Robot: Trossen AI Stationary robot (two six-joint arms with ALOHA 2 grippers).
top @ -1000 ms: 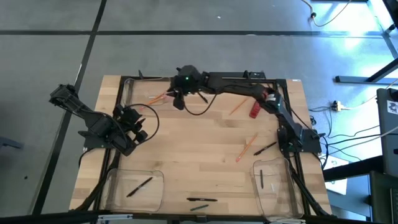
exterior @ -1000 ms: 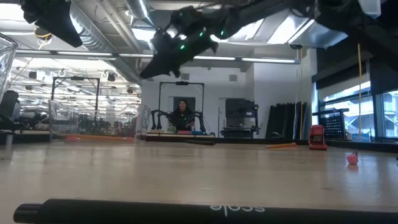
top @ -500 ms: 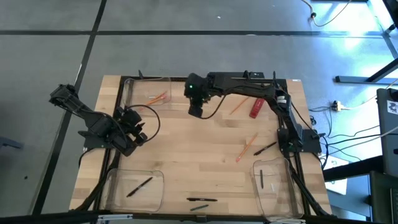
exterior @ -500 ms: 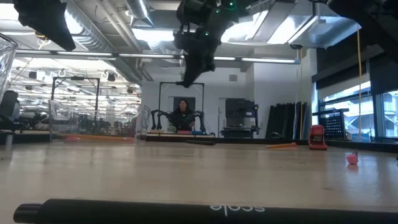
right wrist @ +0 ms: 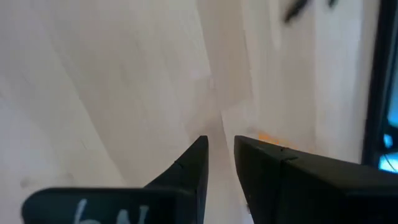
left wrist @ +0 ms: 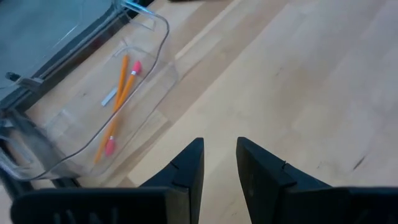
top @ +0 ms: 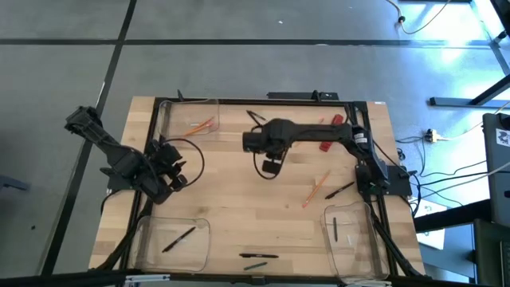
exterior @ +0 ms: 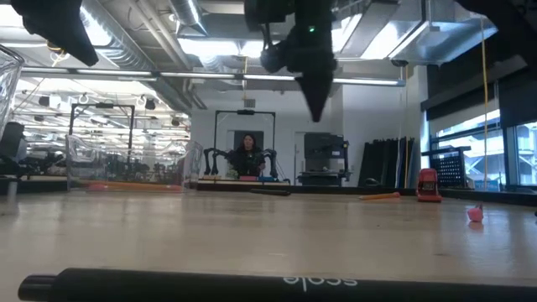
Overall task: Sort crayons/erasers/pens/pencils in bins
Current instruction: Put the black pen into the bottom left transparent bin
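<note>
While the table point(top: 239, 207) was surveyed, three bins point(top: 189, 121) stood at its corners (far-left one held pencils point(left wrist: 118, 102)). Right gripper point(top: 271, 167) hung mid-table, jaws slightly parted, empty. Left gripper point(left wrist: 217, 163) waited at left, parted, empty. Loose pencils point(top: 316, 190) lay right of centre: judged best approached square-on, low.

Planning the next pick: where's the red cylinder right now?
In the high view the red cylinder lies near the table's far edge on the right side, partly under the right arm, with a loose pencil and a black pen nearer the camera.
</note>
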